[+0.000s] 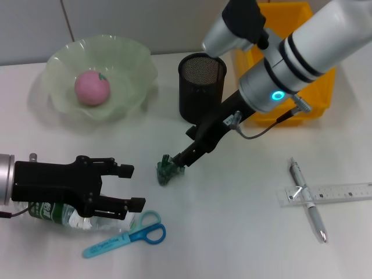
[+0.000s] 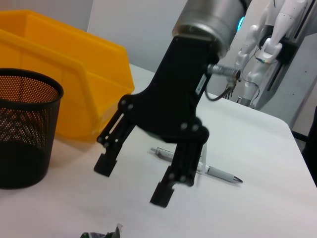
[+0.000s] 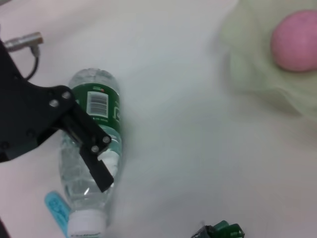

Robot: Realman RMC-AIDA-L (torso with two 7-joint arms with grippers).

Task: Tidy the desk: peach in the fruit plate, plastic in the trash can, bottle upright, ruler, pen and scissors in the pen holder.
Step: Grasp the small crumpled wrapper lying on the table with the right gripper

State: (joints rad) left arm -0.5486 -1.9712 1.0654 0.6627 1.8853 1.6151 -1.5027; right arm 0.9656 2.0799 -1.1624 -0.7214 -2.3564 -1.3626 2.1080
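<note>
At the upper left of the head view, the pink peach [image 1: 92,87] is sitting inside the pale green fruit plate [image 1: 136,64]. Lower left: the left gripper [image 1: 129,187] is hovering with fingers spread wide, over the bottle [image 1: 55,214] lying on its side beneath the gripper body. Blue scissors [image 1: 131,235] are lying just below those fingertips. Centre: the crumpled green plastic [image 1: 167,170] is sitting at the tips of the right gripper [image 1: 180,157], whose fingers are standing apart in the left wrist view. Behind are standing the black mesh pen holder [image 1: 201,87] and the yellow bin [image 1: 317,87]. Lower right: the pen [image 1: 308,200] is lying crossed over the clear ruler [image 1: 343,192].
</note>
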